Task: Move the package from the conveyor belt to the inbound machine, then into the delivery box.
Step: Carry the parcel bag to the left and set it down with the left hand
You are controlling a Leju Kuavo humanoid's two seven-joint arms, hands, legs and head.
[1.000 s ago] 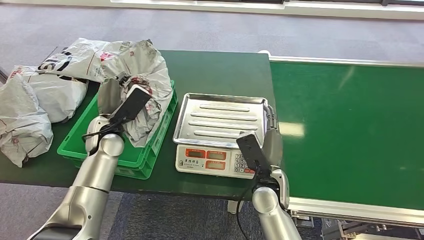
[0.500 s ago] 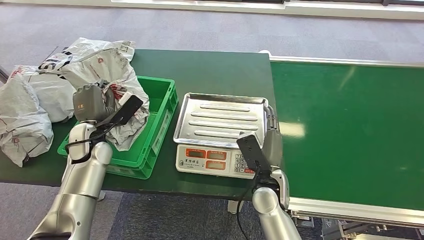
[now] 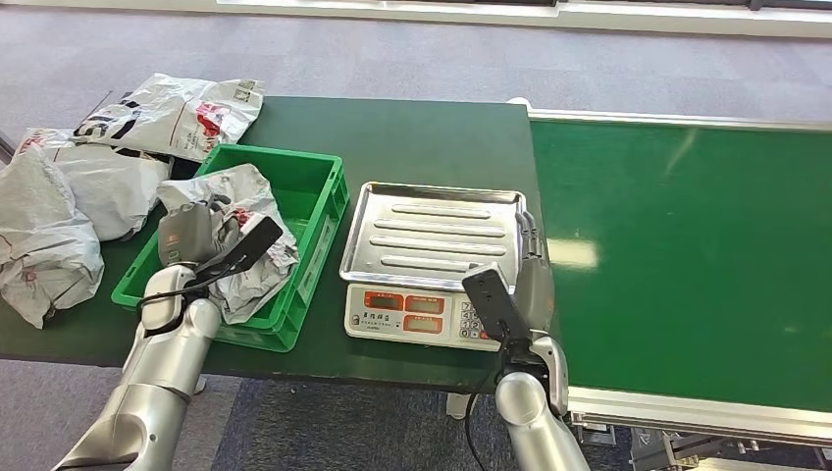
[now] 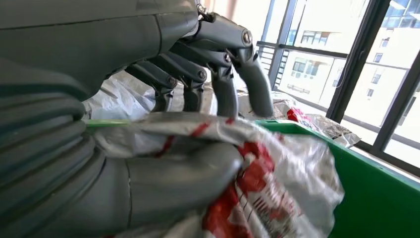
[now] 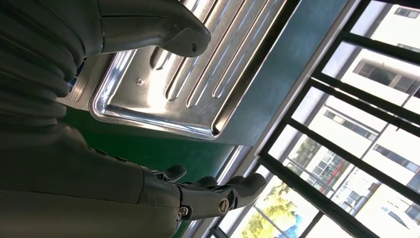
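The left hand (image 3: 186, 234) grips the crumpled grey package (image 3: 240, 250) between thumb and fingers, inside the green crate (image 3: 314, 211) by the counter's (image 3: 422, 137) left edge. The right hand (image 3: 530, 265), fingers spread and holding nothing, rests beside the scale's steel tray (image 3: 432, 235).

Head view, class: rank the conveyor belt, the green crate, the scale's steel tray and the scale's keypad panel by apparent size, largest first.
1. conveyor belt
2. green crate
3. steel tray
4. keypad panel
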